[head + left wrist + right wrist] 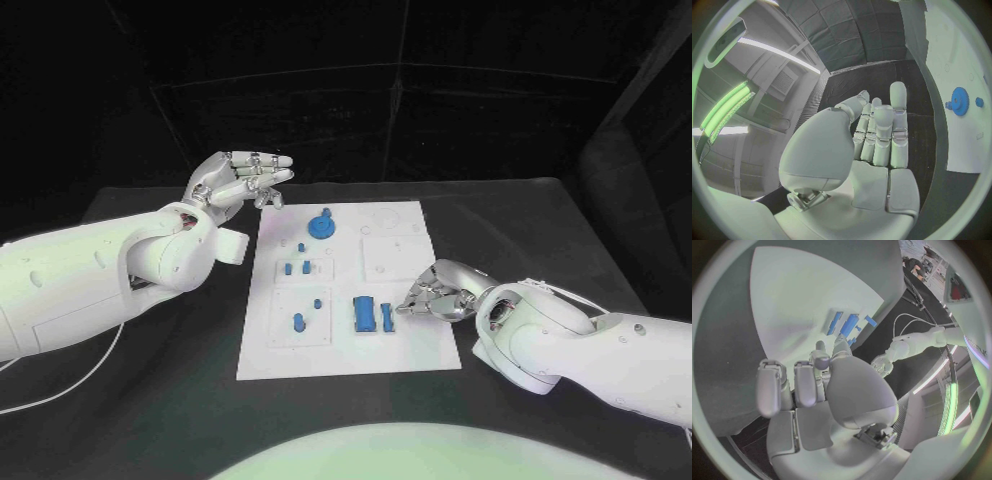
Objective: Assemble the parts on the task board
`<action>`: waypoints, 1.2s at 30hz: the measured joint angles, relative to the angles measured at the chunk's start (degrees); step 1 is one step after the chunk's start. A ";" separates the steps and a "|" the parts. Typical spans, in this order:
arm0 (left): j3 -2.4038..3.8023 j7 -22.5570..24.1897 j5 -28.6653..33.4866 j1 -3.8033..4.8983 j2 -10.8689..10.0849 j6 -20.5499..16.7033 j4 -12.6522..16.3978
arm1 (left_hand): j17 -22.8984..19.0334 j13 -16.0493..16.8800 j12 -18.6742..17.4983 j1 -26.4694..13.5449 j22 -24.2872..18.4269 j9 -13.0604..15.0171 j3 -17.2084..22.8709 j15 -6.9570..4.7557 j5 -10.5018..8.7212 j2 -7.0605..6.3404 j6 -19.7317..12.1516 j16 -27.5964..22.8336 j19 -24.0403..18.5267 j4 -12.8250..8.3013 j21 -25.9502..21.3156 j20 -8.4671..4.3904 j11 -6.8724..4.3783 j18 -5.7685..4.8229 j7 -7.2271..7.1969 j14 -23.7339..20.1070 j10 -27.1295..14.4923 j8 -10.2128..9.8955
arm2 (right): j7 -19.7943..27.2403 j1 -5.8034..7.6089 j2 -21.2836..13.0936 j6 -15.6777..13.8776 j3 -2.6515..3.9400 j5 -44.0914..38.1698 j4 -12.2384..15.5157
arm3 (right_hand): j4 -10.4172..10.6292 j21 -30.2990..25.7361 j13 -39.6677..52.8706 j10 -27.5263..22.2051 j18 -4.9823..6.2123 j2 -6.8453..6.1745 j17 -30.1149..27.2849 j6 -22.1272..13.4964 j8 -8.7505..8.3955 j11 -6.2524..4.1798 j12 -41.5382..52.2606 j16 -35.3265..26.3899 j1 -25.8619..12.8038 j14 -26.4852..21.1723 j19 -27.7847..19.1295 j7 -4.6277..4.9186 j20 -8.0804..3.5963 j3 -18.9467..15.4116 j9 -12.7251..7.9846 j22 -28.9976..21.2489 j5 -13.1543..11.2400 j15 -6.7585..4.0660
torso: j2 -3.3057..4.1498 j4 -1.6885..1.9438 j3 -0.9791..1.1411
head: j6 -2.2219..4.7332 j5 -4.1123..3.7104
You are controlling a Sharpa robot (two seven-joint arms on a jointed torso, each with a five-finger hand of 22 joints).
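Note:
The white task board (353,345) lies in the middle of the table. On it are a blue gear (323,224), several small blue parts (297,267) and two longer blue blocks (372,316). My left hand (238,180) is raised off the board's far left corner, with its fingers (882,127) stretched out and nothing in it. The gear (959,101) shows to the right of it on the board (954,55). My right hand (440,292) is held up at the board's right edge, fingers (804,382) curled in. Its fingertips are well above the board, and I see nothing held.
Black table (144,400) surrounds the board, with dark curtains behind. My left forearm (87,280) spans the table's left side and my right forearm (577,345) the near right. A thin cable (58,390) lies by the left arm.

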 measured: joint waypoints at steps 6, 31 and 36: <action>-0.08 0.00 0.18 -0.05 0.42 -0.01 -1.01 | -6.24 -0.58 -0.09 -0.44 -0.73 0.00 -0.32 0.63 0.00 0.22 -0.68 -4.11 -2.19 0.32 -1.66 0.50 0.41 -0.01 0.25 -4.79 -2.09 0.26 | 17.83 2.70 -0.06 -2.15 -0.03 18.61 -6.71 | -3.74 -21.26 -16.99 -11.29 5.93 1.80 -27.55 -2.57 -1.91 1.22 -21.64 -24.30 7.04 -6.52 -15.70 1.53 0.98 1.10 -0.30 -11.18 2.11 1.34 | -0.65 -0.02 0.00 | 2.06 -0.66; -0.03 -0.19 4.79 -2.95 8.80 -0.60 -14.10 | -30.74 -1.97 -17.14 -8.15 -28.80 -0.66 -8.84 9.64 0.00 -0.19 -9.79 -55.89 -31.61 8.48 -31.19 9.88 6.19 -0.31 -0.72 -19.63 -8.18 -5.51 | 52.63 6.57 21.03 7.51 1.72 58.61 -42.28 | -10.54 -74.90 -60.02 -14.95 8.05 4.98 -64.71 -3.94 -9.87 8.52 -52.51 -73.42 5.83 -24.27 -29.61 6.26 10.45 -0.94 -9.17 -55.17 -0.14 11.35 | -5.16 0.20 0.09 | 12.93 -0.10; -0.05 -0.47 5.31 -3.19 9.66 -1.23 -14.75 | -31.27 -1.89 -17.14 -6.89 -28.99 -0.60 -10.01 9.23 0.00 1.11 -8.86 -57.53 -28.70 8.53 -30.50 9.93 6.30 -0.30 -0.11 -19.14 -8.21 -5.51 | 53.61 6.57 22.21 8.79 1.72 59.72 -43.99 | -11.23 -75.66 -60.02 -15.16 8.05 5.26 -65.52 -3.95 -9.87 8.73 -52.51 -73.42 5.33 -24.49 -29.41 6.26 10.64 -0.56 -9.56 -56.16 -0.14 11.55 | -5.17 0.19 0.14 | 15.48 1.12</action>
